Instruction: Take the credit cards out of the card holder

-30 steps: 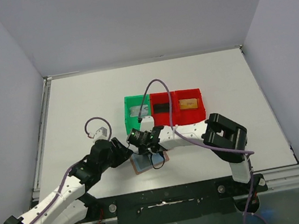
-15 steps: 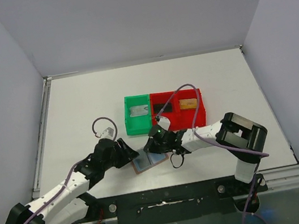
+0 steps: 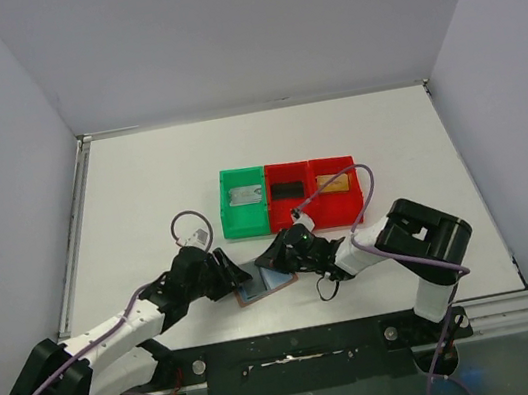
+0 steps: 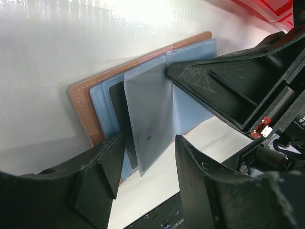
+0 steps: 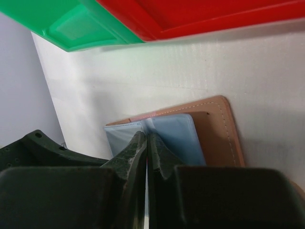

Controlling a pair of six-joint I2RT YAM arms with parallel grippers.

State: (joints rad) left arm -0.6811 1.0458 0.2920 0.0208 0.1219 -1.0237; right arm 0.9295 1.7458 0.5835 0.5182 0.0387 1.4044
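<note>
Now that the right gripper [image 3: 274, 256] has swung back onto the card holder [image 4: 81, 100], pinched on a sleeve [image 4: 150, 114], left gripper [image 4: 148, 145] stands part open; black card [image 4: 116, 102] waits inside.

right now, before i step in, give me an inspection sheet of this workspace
surface: white table, glossy
job's things: tan card holder lying open; silver-grey card in green bin, black card and gold-tan card in red bins
clutter: nothing seen
grippers: left gripper open at holder's edge; right gripper shut on clear sleeve
cables: purple cables arch over both wrists
surroundings: grey walls on three sides
</note>
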